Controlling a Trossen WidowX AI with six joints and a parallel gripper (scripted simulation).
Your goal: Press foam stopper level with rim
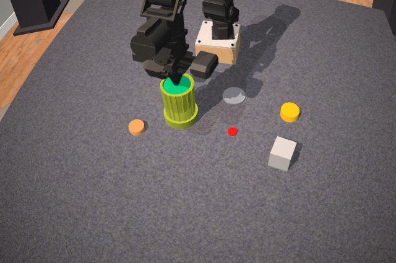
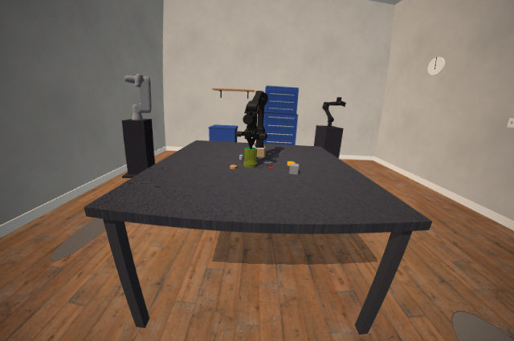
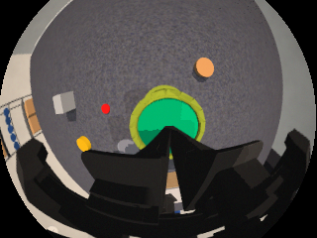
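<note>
A ribbed yellow-green jar (image 1: 179, 103) stands upright on the grey table top, with a green foam stopper (image 1: 176, 86) in its mouth. The stopper's top sits a little below the rim. My gripper (image 1: 175, 81) is shut, and its closed fingertips point straight down onto the middle of the stopper. In the wrist view the jar rim (image 3: 165, 121) rings the green stopper (image 3: 165, 119), and the shut fingertips (image 3: 170, 134) meet over its middle. In the exterior view the jar (image 2: 250, 157) is small under the arm.
An orange disc (image 1: 136, 126) lies left of the jar. A grey flat disc (image 1: 234, 95), a small red dot (image 1: 232, 131), a yellow puck (image 1: 289, 111) and a white cube (image 1: 282, 153) lie to the right. The arm's wooden base block (image 1: 218, 43) stands behind.
</note>
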